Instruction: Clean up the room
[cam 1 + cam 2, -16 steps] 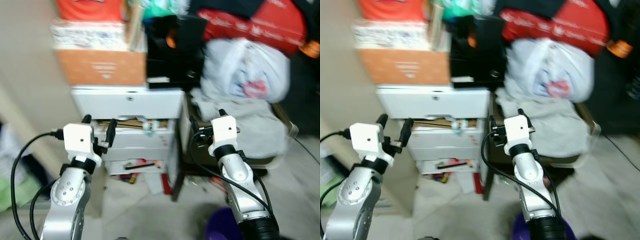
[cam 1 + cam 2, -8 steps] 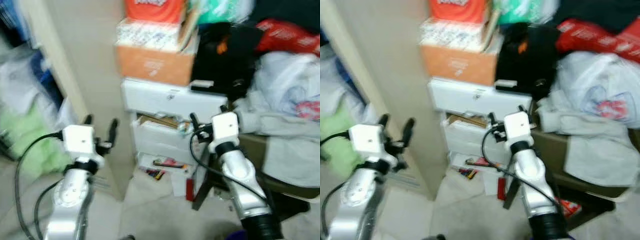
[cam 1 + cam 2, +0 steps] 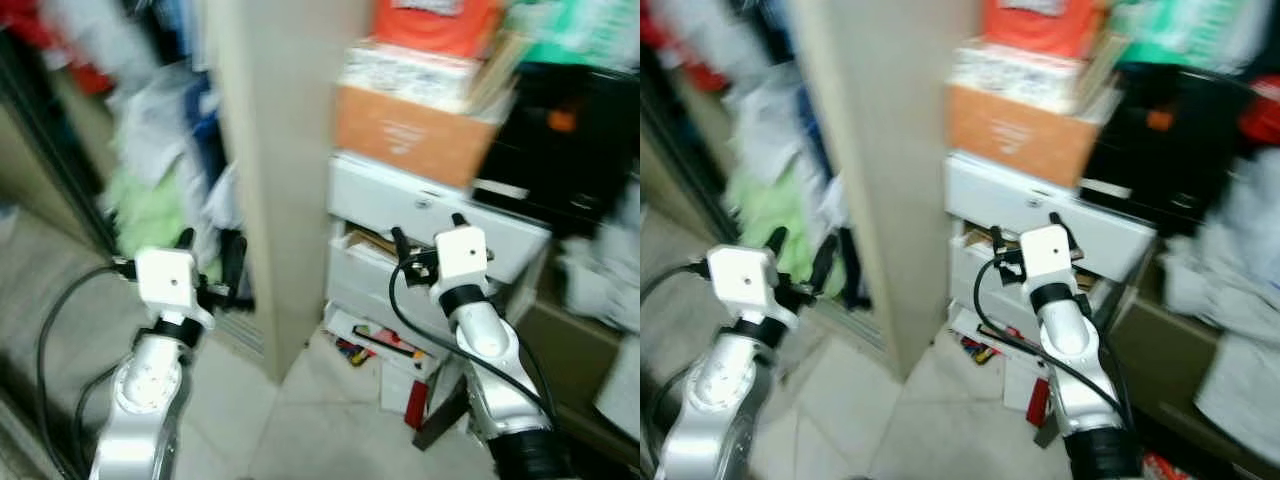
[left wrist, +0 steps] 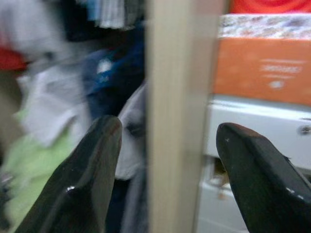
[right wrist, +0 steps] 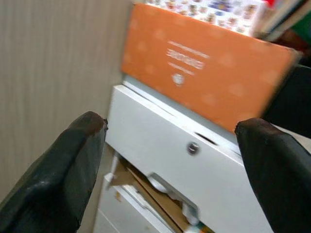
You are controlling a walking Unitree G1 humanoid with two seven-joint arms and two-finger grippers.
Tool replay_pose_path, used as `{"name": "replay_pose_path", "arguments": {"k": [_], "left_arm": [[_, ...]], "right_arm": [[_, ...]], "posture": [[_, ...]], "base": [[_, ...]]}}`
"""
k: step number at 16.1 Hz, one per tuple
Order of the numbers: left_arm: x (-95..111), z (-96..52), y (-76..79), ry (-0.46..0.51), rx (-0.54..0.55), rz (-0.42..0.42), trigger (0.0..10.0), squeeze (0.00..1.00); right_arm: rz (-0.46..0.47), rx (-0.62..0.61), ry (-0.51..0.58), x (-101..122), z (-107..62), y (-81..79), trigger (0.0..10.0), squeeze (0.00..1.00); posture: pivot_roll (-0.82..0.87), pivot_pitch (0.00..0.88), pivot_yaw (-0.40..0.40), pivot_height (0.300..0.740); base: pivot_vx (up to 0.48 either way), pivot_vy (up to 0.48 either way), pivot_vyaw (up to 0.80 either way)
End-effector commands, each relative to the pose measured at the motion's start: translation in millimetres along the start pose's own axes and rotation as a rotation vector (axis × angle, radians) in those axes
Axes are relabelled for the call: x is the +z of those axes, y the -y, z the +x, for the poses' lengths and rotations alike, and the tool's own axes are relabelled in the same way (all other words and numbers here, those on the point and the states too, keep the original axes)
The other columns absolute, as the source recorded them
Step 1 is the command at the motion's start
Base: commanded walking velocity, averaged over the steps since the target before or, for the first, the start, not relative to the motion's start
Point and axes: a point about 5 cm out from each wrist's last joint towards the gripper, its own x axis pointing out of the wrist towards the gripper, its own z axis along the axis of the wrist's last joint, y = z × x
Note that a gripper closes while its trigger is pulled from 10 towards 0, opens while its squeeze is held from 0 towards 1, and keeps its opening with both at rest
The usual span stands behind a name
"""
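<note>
our two arms are silver metal, rounded at the joints, with a black collar under each white boxy wrist block. the left gripper (image 3: 208, 243) and the right gripper (image 3: 427, 227) each carry two long black fingers (image 4: 95, 174), smooth and tapered. black cables loop from the wrist blocks along the arms.

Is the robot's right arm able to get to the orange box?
Probably yes. The right tool is open and empty, pointing at the white drawers just under the orange box, with nothing between them. It would likely need to lift and stretch forward a bit.
</note>
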Motion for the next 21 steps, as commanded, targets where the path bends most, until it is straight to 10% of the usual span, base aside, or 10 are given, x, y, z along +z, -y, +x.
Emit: {"name": "replay_pose_path", "arguments": {"k": [1, 21], "left_arm": [[1.9, 1.2, 0.2, 0.007, 0.001, -0.004, 10.0, 0.0], [0.9, 3.6, -3.3, 0.003, 0.055, 0.0, 10.0, 0.0]], "right_arm": [[0.003, 0.008, 0.001, 0.5, 0.5, -1.1, 10.0, 0.0], [-0.004, 0.0, 0.002, 0.2, 0.9, 0.1, 10.0, 0.0]], "posture": [[-0.01, 0.067, -0.052, 0.74], [-0.01, 0.074, -0.053, 0.74]], "base": [[0.0, 0.0, 0.8], [0.0, 0.0, 0.8]]}}
